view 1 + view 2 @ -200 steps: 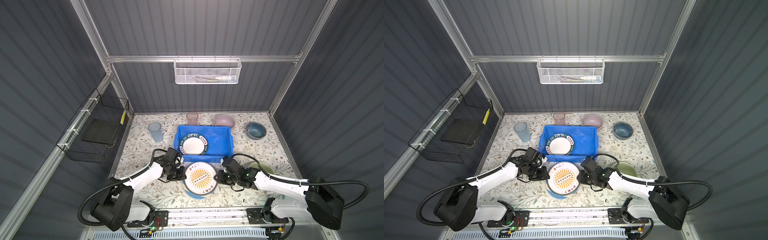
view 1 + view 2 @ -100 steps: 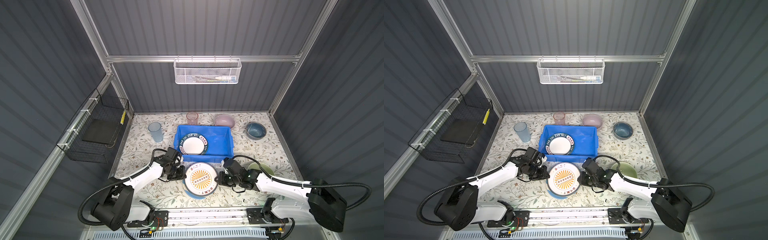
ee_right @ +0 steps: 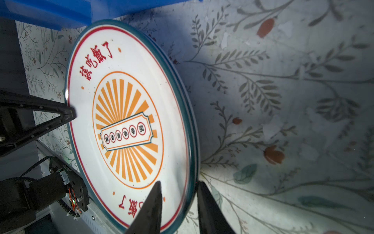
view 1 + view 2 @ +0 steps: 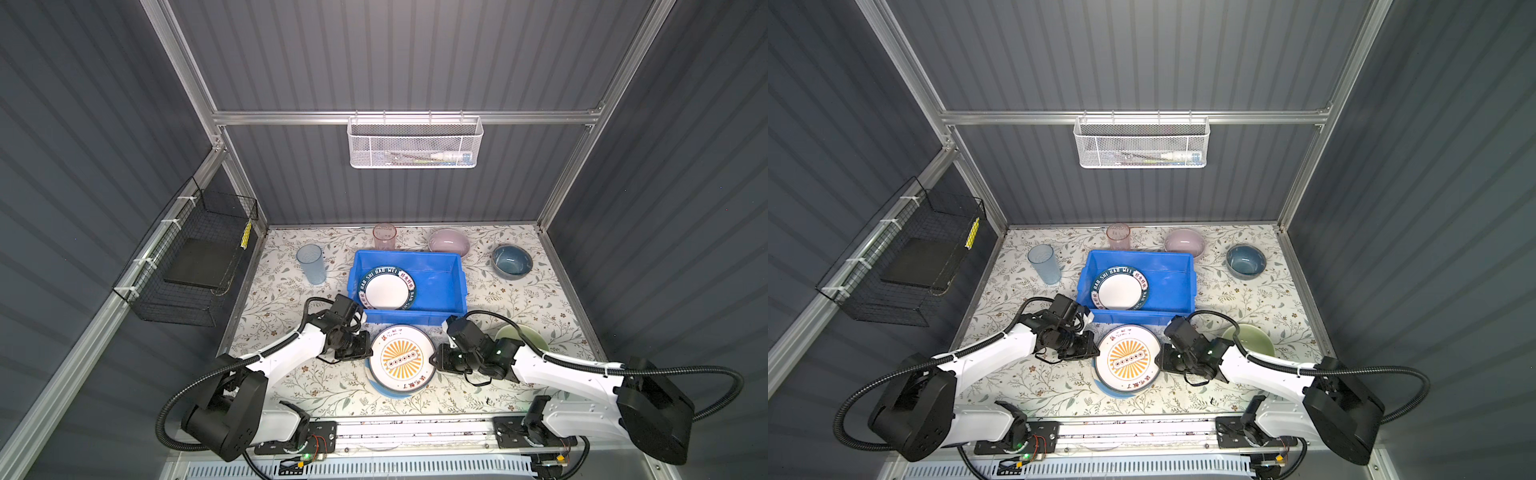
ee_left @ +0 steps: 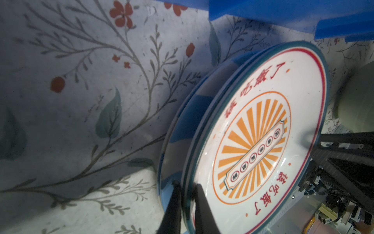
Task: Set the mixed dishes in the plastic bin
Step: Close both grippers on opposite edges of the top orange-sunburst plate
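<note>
Here, in both top views, the orange sunburst plate (image 4: 402, 358) sits atop a blue-striped plate (image 4: 390, 392), just in front of the plastic bin (image 4: 453, 286). An arm flanks it on each side, seemingly for a shared lift.

Left wrist view: the left gripper (image 5: 186, 184) is pinched tight on the plate's rim.

Right wrist view: the right gripper (image 3: 179, 183) straddles the opposite rim, jaws partly apart, grip unconfirmed.

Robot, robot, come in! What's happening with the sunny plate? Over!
Left tool shut on sunburst plate rim. Right tool straddling opposite rim, grip unclear. Plate stacked above striped plate. Lettered plate in bin, left side.
</note>
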Available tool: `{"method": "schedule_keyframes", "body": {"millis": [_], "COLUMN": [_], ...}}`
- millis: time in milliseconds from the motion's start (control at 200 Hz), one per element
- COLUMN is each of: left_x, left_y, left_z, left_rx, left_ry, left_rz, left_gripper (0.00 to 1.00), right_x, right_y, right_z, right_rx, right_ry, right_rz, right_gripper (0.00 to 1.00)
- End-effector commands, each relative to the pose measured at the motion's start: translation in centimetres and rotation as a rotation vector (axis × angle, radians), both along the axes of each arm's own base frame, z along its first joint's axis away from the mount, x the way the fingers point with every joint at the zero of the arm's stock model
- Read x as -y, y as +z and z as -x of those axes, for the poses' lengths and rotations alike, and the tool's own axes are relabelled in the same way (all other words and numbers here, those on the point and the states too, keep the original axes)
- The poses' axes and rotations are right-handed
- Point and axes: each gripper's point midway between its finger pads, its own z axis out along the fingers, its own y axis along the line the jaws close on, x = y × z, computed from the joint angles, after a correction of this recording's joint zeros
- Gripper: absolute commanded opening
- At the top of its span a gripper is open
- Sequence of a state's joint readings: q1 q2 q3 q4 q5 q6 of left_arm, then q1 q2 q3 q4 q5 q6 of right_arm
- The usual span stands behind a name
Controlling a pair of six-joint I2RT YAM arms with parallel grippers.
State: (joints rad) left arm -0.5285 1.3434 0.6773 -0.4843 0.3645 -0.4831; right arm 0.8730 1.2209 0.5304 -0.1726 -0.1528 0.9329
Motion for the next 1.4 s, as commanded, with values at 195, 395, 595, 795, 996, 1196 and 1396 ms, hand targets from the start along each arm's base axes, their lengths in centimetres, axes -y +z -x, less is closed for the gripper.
{"method": "schedule_keyframes", "body": {"millis": [195, 395, 595, 795, 996, 1196, 1396], "left_x": [-1.0, -1.0, -1.0, -1.0, -1.0, -0.9, -0.9], "left_y": [-1.4, -1.5, -1.7, -1.9, -2.0, -1.9, -1.6], "left_z": [1.2, 1.3, 1.3, 1.3, 1.2, 1.0, 1.1], "left_rx": [-0.047, -0.047, -0.053, -0.059, -0.062, -0.058, -0.054], "left_ry": [-0.007, -0.008, -0.007, -0.001, 0.001, 0.001, 0.004], "left_rz": [-0.06, -0.062, -0.064, -0.066, -0.067, -0.065, -0.062], "left_gripper": [0.13, 0.13, 0.12, 0.12, 0.12, 0.12, 0.12], "right_x": [-1.4, -1.9, -3.9, -4.3, -4.6, -4.9, -3.8], "right_y": [2.6, 2.7, 4.6, 8.8, 10.2, 8.9, 6.0], "right_z": [-0.5, -0.6, -0.4, -0.8, -1.1, -1.5, -2.0], "right_rx": [0.03, 0.032, 0.094, 0.247, 0.295, 0.251, 0.186], "right_ry": [0.051, 0.053, 0.097, 0.117, 0.125, 0.114, 0.068], "right_rz": [-0.023, -0.052, -0.245, -0.383, -0.423, -0.38, -0.234], "right_gripper": [0.32, 0.32, 0.28, 0.27, 0.28, 0.27, 0.21]}}
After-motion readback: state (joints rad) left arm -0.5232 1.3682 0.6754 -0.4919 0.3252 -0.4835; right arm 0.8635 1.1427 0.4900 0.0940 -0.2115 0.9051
